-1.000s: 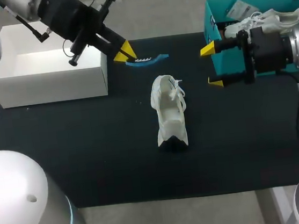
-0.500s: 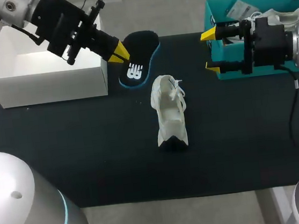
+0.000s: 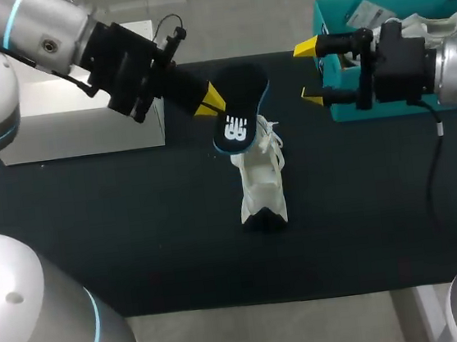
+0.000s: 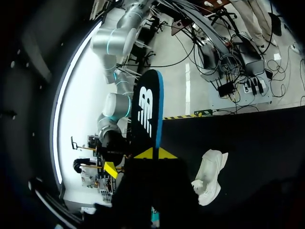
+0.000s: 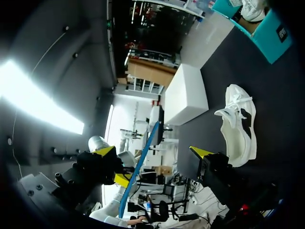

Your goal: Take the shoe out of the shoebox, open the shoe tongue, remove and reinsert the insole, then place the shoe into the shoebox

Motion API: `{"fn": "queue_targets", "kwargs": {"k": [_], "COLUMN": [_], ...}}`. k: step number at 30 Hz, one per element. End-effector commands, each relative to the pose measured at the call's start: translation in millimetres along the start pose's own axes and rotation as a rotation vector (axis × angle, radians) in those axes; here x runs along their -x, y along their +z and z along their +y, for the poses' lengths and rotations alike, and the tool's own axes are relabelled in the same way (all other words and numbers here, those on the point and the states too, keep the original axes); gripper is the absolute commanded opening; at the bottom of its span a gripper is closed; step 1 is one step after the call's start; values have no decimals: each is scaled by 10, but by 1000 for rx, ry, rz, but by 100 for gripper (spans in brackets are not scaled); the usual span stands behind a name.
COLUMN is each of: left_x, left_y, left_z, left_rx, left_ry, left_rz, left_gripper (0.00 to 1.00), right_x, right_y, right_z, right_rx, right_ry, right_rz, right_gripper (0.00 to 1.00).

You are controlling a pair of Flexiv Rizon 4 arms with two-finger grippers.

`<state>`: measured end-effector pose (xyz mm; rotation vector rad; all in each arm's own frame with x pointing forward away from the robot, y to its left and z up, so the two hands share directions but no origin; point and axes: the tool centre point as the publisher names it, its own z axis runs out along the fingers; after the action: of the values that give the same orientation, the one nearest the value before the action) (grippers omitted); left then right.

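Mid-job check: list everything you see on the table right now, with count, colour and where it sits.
shoe: 1, white, middle of the mat.
insole: 1, dark with a blue edge and white logo, in the air over the shoe's far end.
shoebox: 1, teal, open, far right of the table.
second shoe: 1, white, inside the shoebox.
paper card: 1, white and grey, inside the shoebox beside the second shoe.
white box: 1, white, far left of the table.
mat: 1, black, covering the table.
left gripper: 1, yellow tips, shut on the insole.
right gripper: 1, yellow tips, open and empty, beside the shoebox.
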<state>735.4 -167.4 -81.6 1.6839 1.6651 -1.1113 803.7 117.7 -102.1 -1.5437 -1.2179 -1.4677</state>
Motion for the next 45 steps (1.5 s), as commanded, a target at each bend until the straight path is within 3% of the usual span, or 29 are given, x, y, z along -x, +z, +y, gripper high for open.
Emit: {"fn": "queue_targets", "kwargs": {"k": [1,3,8,16,20,22,25,31,32,33,34,38,45], "left_x": [129,159,177,181,239,243,206,113,102,89,76,48,153], "left_y": [173,218,305,445,506,524,541,531,526,520,514,441,217], "left_z": [172,238,347,407,440,451,453,386,375,365,359,372,523], "left_rx": [18,41,28,4,6,7,8,1,0,1,-4,-13,-18], "left_ry": [51,57,91,112,126,126,121,77,64,47,37,-16,-35], "left_rz": [21,9,42,85,89,91,97,111,107,113,124,194,456], "left_gripper": [0,0,0,0,0,0,0,0,6,42,100,100,100], "right_x": [29,28,38,68,101,110,127,135,138,143,147,171,378], "right_y": [109,137,171,197,225,234,213,195,196,197,198,196,244], "right_z": [58,42,-9,-27,-55,-63,-57,-51,-50,-49,-47,-29,12], "right_rx": [-46,-80,-152,-190,-209,-212,-202,-193,-191,-190,-189,-184,-180], "right_ry": [14,25,38,34,47,49,53,46,45,44,43,37,43], "right_rz": [13,23,42,60,74,75,76,79,81,84,87,90,35], "right_gripper": [75,50,42,40,33,25,2,0,0,0,0,0,0]}}
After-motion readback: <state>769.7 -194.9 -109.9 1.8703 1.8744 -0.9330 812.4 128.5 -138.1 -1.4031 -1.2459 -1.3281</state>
